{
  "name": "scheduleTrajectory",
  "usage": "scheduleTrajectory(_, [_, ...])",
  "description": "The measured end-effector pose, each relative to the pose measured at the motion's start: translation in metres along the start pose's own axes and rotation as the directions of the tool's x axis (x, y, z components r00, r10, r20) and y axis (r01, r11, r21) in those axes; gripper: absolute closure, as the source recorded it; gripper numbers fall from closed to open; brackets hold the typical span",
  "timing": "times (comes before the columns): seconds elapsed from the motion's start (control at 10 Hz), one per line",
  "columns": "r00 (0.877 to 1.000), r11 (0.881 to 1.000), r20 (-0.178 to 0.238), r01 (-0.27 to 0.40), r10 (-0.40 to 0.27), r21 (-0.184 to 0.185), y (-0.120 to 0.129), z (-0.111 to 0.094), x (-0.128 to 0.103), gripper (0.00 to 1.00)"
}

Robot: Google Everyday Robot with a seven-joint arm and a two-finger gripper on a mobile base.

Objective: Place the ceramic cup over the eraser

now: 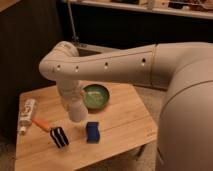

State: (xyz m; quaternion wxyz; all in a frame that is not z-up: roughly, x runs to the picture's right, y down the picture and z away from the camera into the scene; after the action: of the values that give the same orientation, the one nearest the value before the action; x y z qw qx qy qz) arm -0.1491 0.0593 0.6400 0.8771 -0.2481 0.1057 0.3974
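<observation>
The eraser [58,136], a small black block with white stripes, lies near the front left of the wooden table [125,122]. My gripper [75,114] hangs at the lower end of the big white arm, shut, just up and to the right of the eraser and left of the green bowl. That lower end is a pale tapered shape. I cannot tell whether the ceramic cup is part of it. No separate ceramic cup shows on the table.
A green bowl [95,96] sits mid-table behind a blue pad [92,131]. An orange stick [41,124] and a white bottle [27,115] lie at the left. The arm's bulk fills the right side. Dark shelving stands behind the table.
</observation>
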Motion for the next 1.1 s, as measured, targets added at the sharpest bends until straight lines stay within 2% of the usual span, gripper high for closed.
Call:
scheduleTrajectory(0.4, [0.998, 0.998, 0.012, 0.060, -0.060, -0.004, 0.028, -0.003, 0.002, 1.00])
scheduleTrajectory(0.8, [0.997, 0.997, 0.022, 0.078, -0.079, 0.024, 0.039, -0.011, 0.000, 1.00])
scheduleTrajectory(0.9, [0.996, 0.996, 0.022, 0.081, -0.081, 0.022, 0.041, -0.013, -0.001, 1.00])
scheduleTrajectory(1.1, [0.994, 0.994, 0.017, 0.108, -0.108, -0.003, 0.048, -0.015, -0.002, 1.00])
